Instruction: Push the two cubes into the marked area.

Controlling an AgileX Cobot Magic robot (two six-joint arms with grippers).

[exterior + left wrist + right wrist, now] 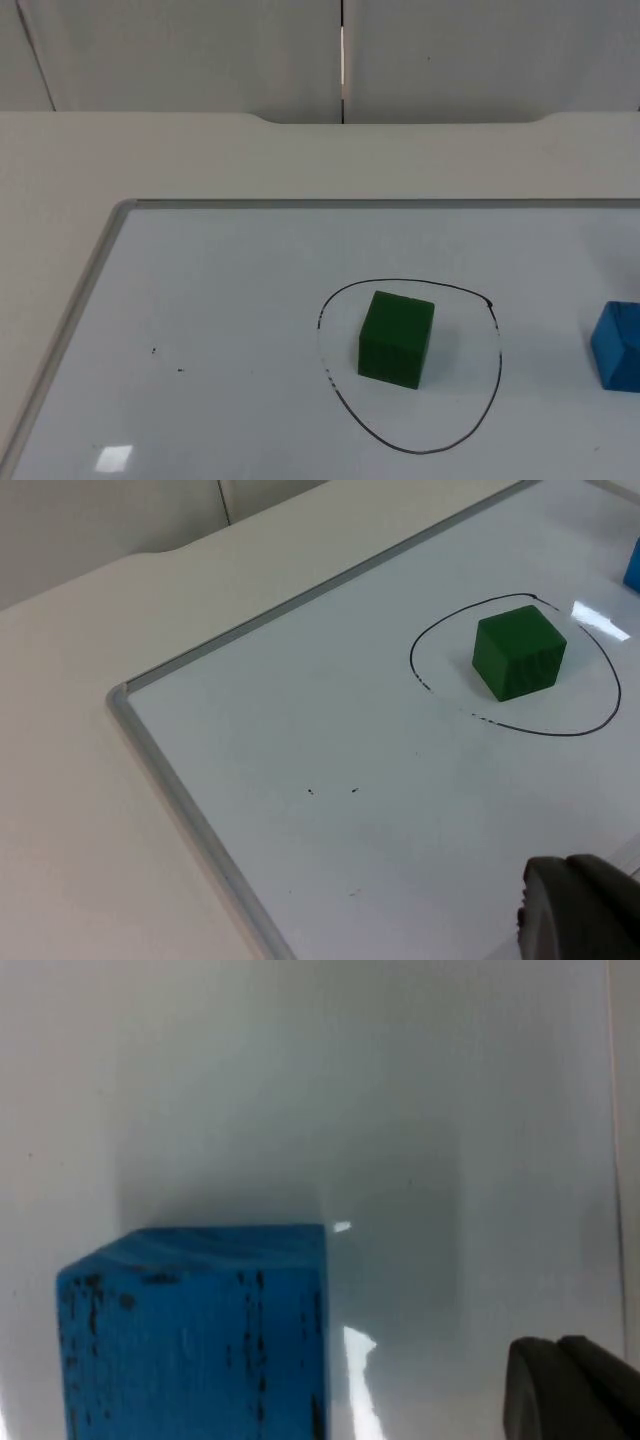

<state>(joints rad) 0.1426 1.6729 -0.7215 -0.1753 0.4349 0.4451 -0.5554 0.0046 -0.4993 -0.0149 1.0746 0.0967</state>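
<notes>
I read this as half done. The green cube (396,338) sits inside the drawn ring (497,345) on the whiteboard (200,330), upright, with clear board between it and the line on every side; my left wrist view shows the same, the cube well within the loop. The blue cube (617,345) is the one left: it stands on the board outside the ring, off to the right of it and well apart from the green cube, partly cut by the edge of the top view.

My right claw (570,1385) is close in by the blue cube, which looms large in the right wrist view with one black fingertip beside it. That claw is clenched, but I cannot tell if it touches the cube. My left claw (580,910) hangs back over the near left part of the board, far from both cubes; it looks to be waiting, and it is clenched too.

What remains, as I judge it, is a sideways push on the blue cube toward the ring, stopping before it knocks the green one out across the line.
</notes>
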